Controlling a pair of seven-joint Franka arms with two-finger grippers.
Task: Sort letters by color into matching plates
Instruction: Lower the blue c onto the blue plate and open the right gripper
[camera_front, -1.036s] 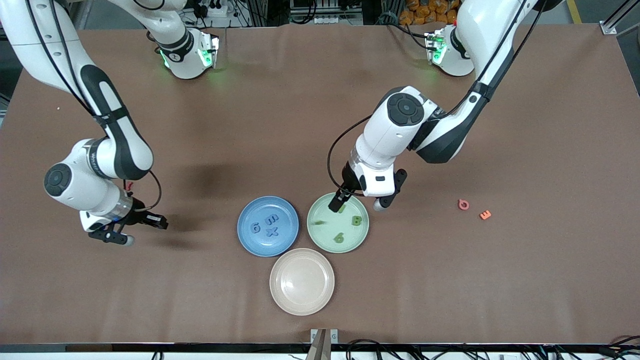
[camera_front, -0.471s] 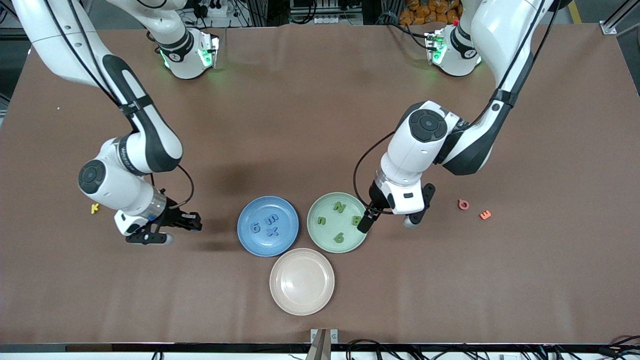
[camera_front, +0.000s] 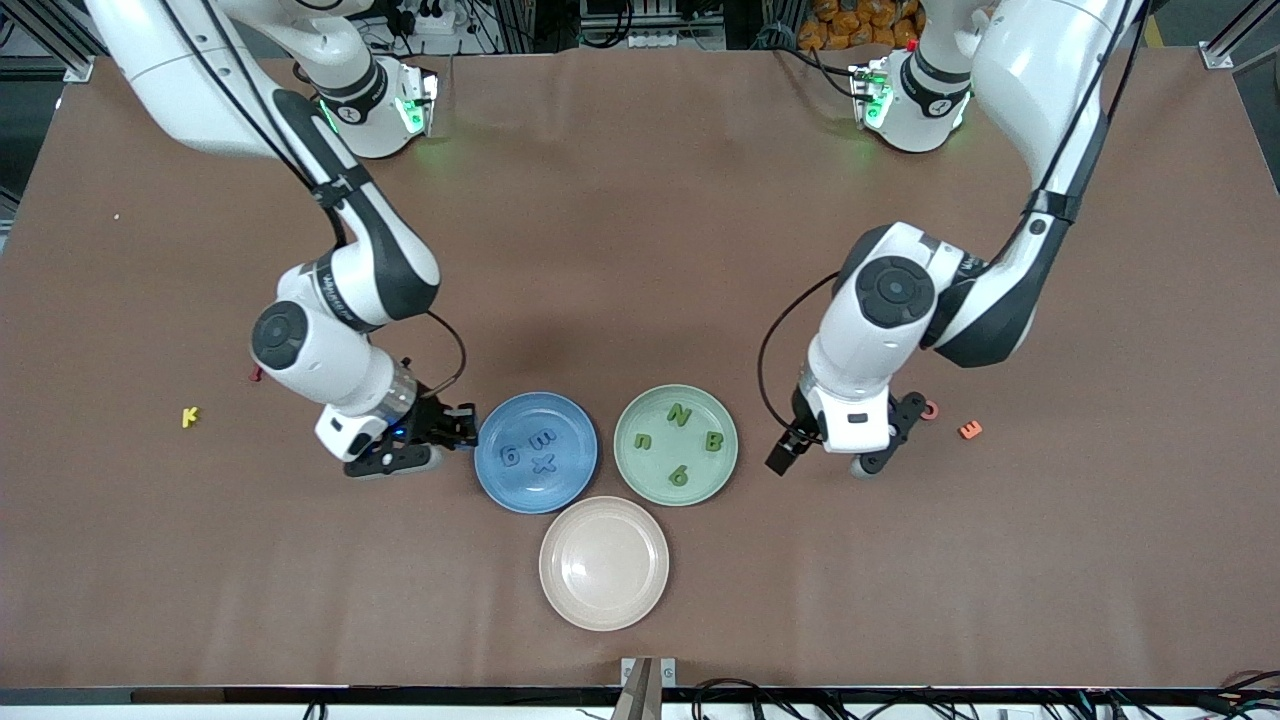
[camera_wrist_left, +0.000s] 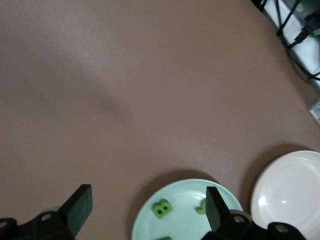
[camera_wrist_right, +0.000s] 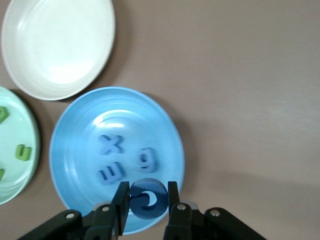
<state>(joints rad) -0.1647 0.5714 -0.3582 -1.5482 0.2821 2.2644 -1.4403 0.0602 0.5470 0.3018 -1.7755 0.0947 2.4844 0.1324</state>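
The blue plate (camera_front: 578, 450) holds three blue letters (camera_front: 543, 463). The pale green plate (camera_front: 676, 445) holds several green letters (camera_front: 713, 440). My right gripper (camera_front: 460, 430) is shut on a dark blue letter (camera_wrist_right: 147, 199) over the blue plate's rim (camera_wrist_right: 75, 150) at the right arm's end. The three blue letters (camera_wrist_right: 111, 145) lie just past it. My left gripper (camera_front: 822, 460) is open and empty, beside the green plate toward the left arm's end of the table. The left wrist view shows the left gripper (camera_wrist_left: 146, 209), the green plate (camera_wrist_left: 185, 197) and a green B (camera_wrist_left: 162, 209).
A beige plate (camera_front: 604, 563) lies nearer the front camera than the two other plates; it also shows in both wrist views (camera_wrist_right: 57, 45) (camera_wrist_left: 290, 195). A yellow letter (camera_front: 190, 416) lies toward the right arm's end. A pink letter (camera_front: 931, 409) and an orange letter (camera_front: 969, 430) lie by the left gripper.
My left gripper has moved off the green plate toward the left arm's end of the table. My right gripper has carried the blue letter along the table to the blue plate's rim.
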